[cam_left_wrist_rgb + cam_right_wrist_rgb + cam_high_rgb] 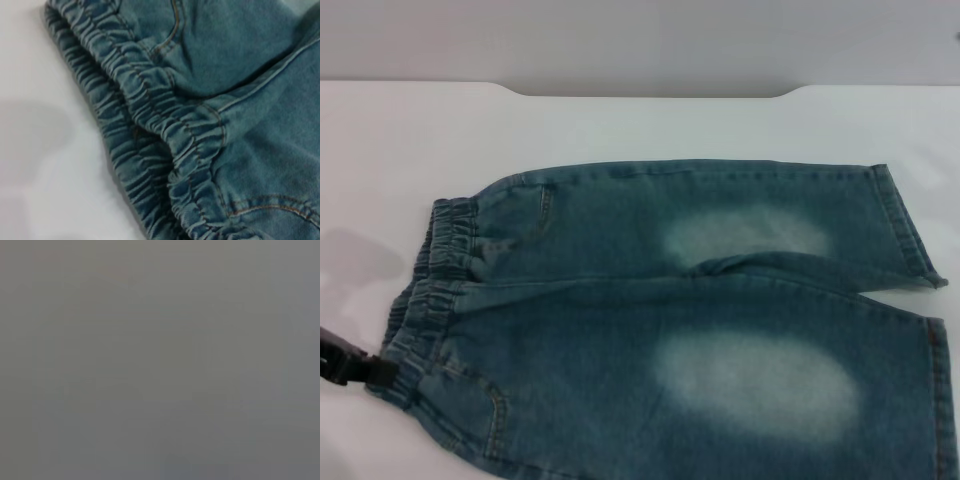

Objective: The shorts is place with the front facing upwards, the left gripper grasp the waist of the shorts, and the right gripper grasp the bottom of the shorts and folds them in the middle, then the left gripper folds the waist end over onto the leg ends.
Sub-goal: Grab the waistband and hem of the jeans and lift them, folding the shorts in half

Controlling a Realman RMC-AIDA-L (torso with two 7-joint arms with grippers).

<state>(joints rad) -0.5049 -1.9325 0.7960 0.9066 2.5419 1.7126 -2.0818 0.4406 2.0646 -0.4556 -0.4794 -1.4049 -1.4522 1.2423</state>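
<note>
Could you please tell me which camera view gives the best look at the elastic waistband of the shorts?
The left wrist view: the waistband fills the picture close up, with its gathers and orange stitching plain. The head view shows the waistband whole but far smaller, at the left end of the shorts, with the left claw on it. The right wrist view shows none of it.

A white desk is filling the head view, its far edge meeting a plain grey wall; soft light is casting faint shadows.

Left gripper low at left; fingers' state unclear.
</note>
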